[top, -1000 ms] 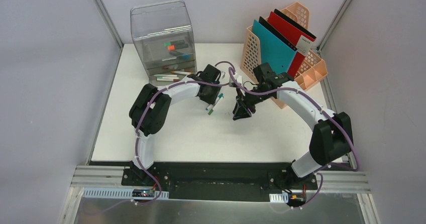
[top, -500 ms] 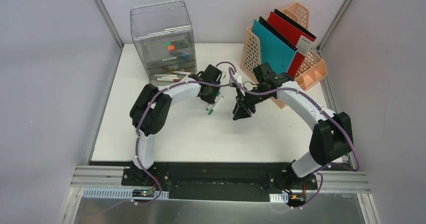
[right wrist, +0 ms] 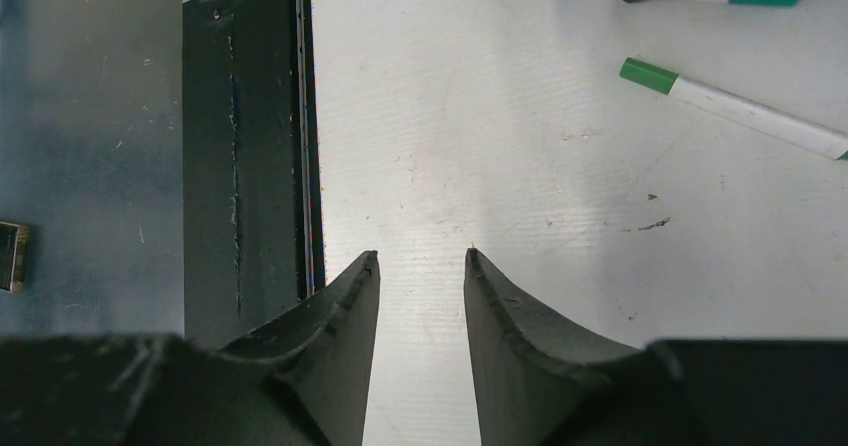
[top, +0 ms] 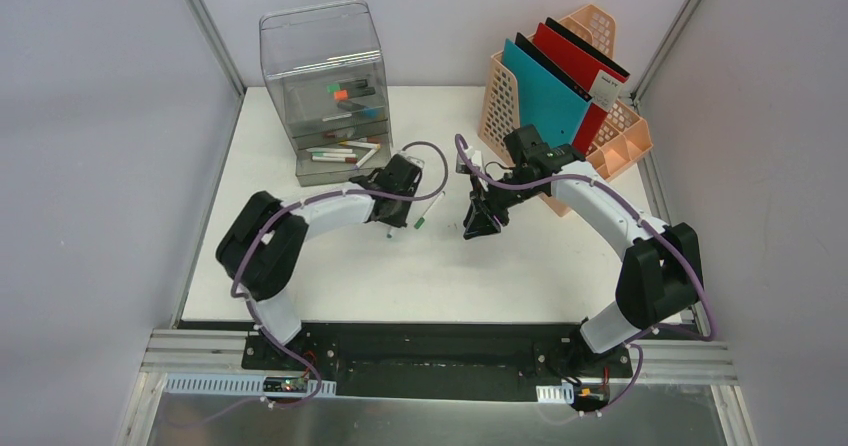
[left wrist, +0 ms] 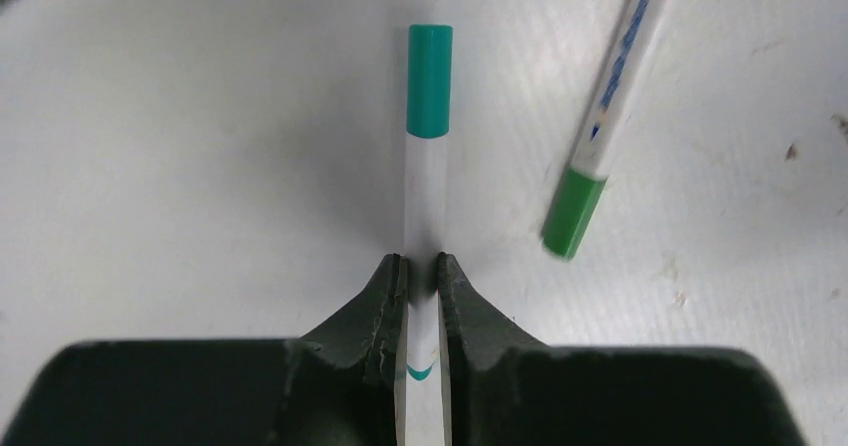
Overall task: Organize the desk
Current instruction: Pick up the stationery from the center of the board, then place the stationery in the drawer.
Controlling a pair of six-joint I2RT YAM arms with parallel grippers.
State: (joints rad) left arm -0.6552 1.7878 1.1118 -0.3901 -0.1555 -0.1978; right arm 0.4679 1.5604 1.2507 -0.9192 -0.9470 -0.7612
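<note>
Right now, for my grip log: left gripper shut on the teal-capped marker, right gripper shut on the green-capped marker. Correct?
Half right: the left gripper is shut on the teal-capped marker. The right wrist view shows the right gripper open and empty; the green-capped marker lies loose on the desk.

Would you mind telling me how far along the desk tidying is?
Done: several markers lie in the clear drawer unit, folders stand in the peach rack. In hand: the left gripper is shut on a teal-capped marker. Left: a green-capped marker lies loose on the desk; the right gripper is open, empty.
</note>
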